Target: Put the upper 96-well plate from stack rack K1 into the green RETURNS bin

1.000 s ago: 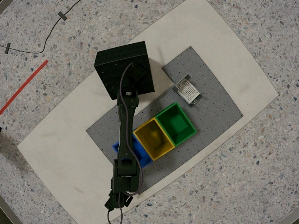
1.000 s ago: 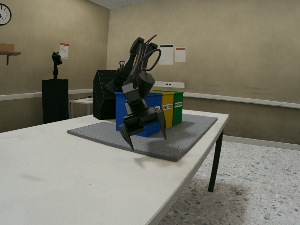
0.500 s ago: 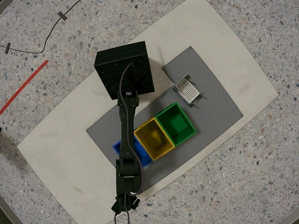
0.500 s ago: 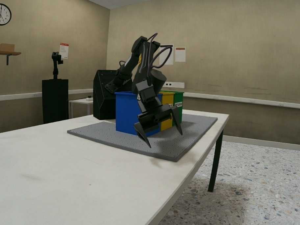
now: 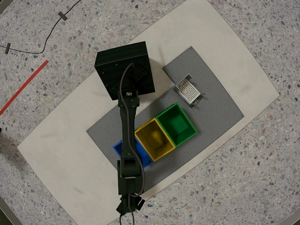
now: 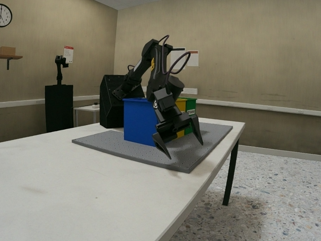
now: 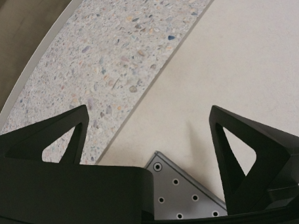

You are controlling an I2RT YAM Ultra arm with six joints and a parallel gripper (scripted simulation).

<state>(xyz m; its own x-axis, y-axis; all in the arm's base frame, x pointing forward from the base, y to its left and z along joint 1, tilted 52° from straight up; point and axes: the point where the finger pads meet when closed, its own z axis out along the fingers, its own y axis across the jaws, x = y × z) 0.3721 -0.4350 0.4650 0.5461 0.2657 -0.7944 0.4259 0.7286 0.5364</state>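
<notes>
Presently the open claw (image 5: 130, 208) (image 6: 186, 151) (image 7: 149, 111) is nearest, with nothing between its fingers, beside the blue bin (image 5: 148, 164) (image 6: 138, 122); if the arm swings right too low, it could knock this one, the yellow bin (image 5: 164, 154) (image 6: 181, 105) or the green bin (image 5: 186, 139) (image 6: 192, 103). Farther, the upper plate (image 5: 190, 91) sits in the rack (image 5: 188, 76), and too deep a grip could also lift the lower plate, which I cannot make out.

The gripper (image 5: 130, 205) (image 6: 186, 150) (image 7: 149, 111) is now closer to the bench's (image 5: 80, 188) (image 6: 77, 186) (image 7: 256, 59) long edge opposite the arm's mount, having shifted toward that edge's far corner in the exterior view. The arm now covers the blue bin's label there.
</notes>
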